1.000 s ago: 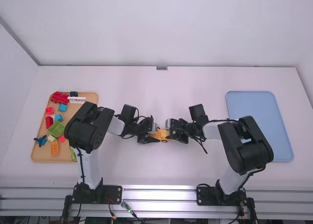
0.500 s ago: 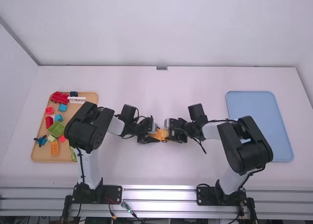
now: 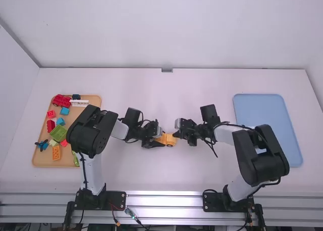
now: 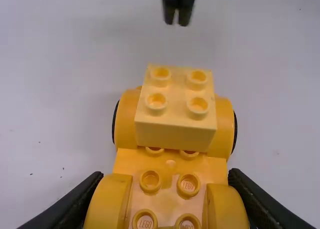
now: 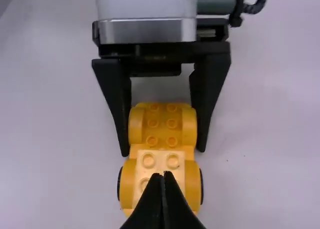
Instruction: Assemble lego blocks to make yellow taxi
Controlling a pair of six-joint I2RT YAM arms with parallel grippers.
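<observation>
My left gripper (image 3: 159, 141) is shut on the orange-yellow car base (image 3: 170, 140) at the table's middle; in the left wrist view, gripper (image 4: 165, 194) fingers flank the wheel arches of the car base (image 4: 170, 161). A lighter yellow 2x2-stud brick (image 4: 175, 106) sits on top at the end facing my right gripper (image 3: 176, 134). In the right wrist view the right gripper (image 5: 163, 175) is shut with its tips together, in front of the light yellow brick (image 5: 172, 161), holding nothing.
An orange-tan tray (image 3: 40, 158) at the left holds red, blue and green blocks, a white piece (image 3: 79, 103) and an orange brick (image 3: 56, 153). A blue tray (image 3: 265, 120) lies at the right of the white table (image 3: 166, 178).
My right gripper has backed off to the right from the car, leaving more of its end in sight. The left arm and the car have stayed put.
</observation>
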